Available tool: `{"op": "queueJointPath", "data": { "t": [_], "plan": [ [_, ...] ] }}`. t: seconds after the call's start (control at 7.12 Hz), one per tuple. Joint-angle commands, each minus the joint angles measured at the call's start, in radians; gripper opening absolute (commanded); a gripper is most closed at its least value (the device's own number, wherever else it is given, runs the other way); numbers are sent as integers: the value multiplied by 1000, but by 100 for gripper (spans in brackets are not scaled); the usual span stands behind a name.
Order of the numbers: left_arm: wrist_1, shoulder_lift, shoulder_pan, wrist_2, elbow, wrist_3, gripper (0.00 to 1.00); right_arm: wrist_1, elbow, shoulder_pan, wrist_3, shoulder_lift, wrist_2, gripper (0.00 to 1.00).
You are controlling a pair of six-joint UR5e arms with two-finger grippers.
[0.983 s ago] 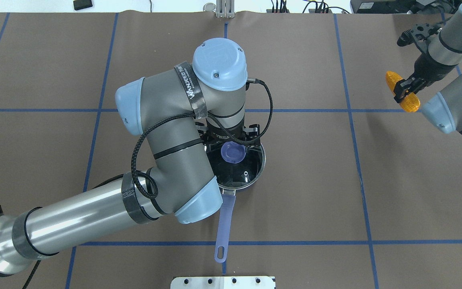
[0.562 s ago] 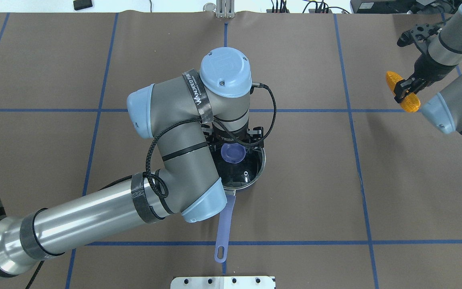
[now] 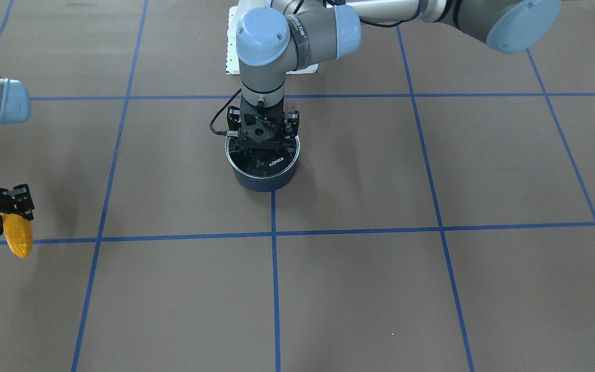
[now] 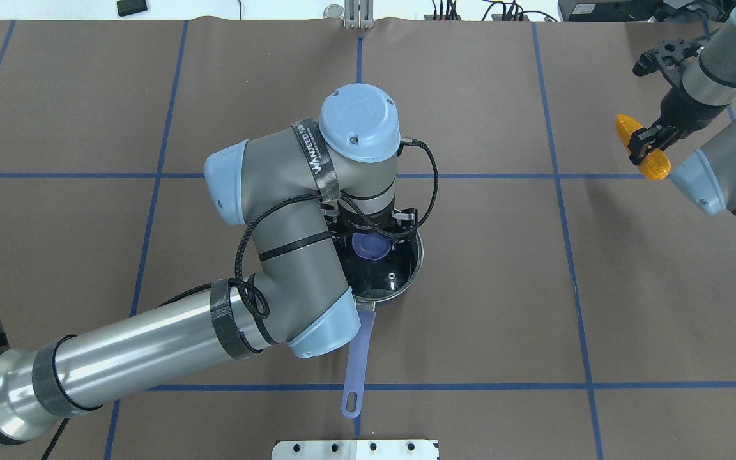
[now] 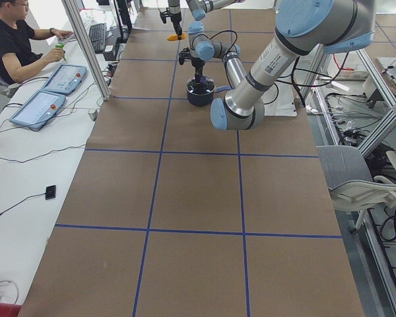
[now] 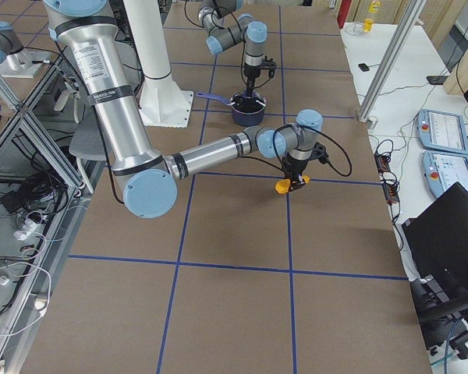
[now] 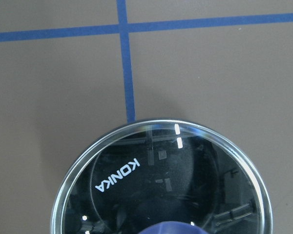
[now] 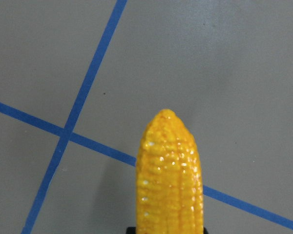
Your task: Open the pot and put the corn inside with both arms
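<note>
1. The robot's grey left arm (image 4: 291, 255) reaches over the middle of the brown paper-covered tabletop (image 4: 502, 306). Its black two-finger left gripper (image 3: 262, 144) points straight down over a small dark navy saucepan (image 3: 264, 182).
2. The saucepan stands upright beside a crossing of blue tape lines (image 4: 470, 386). Its long lavender-blue handle (image 4: 358, 358) points toward the robot's base.
3. A round clear glass lid (image 7: 161, 180), printed with the word KONKA, is seated on the saucepan's rim. A purple knob (image 4: 371, 246) sits at the lid's centre.
4. Compared with a second ago, the left wrist has come down a little, staying above the knob. In the overhead view the gripper now covers more of the knob. The saucepan and lid have not moved.
5. The left jaws are hidden beneath the gripper body, so I cannot tell whether they stand apart or have closed on the knob.
6. The grey right arm (image 4: 726, 147) waits at the robot's far right, well apart from the saucepan. The jaws of its black right gripper (image 4: 648, 142) are clamped across the middle of an orange-yellow, bumpy toy corn cob (image 4: 655, 167). It has barely moved over the same second.
7. Judging from this, the saucepan is not yet open. The step in hand appears to be taking hold of the knob to lift the lid, and the corn cob cannot go in until the lid comes away.
</note>
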Motion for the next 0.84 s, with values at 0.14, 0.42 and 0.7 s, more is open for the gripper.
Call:
{"op": "queueJointPath", "data": {
  "t": [0.14, 0.42, 0.7],
  "plan": [
    [7, -1, 1, -2, -11, -2, 67, 2, -1, -2, -1, -1, -1, 22],
    [8, -4, 1, 0, -15, -40, 56, 2, -2, -5, -2, -4, -2, 22],
    [10, -2, 0, 0, -29, -38, 56, 2, 1, -8, -1, 4, 1, 22]
  ]
}}
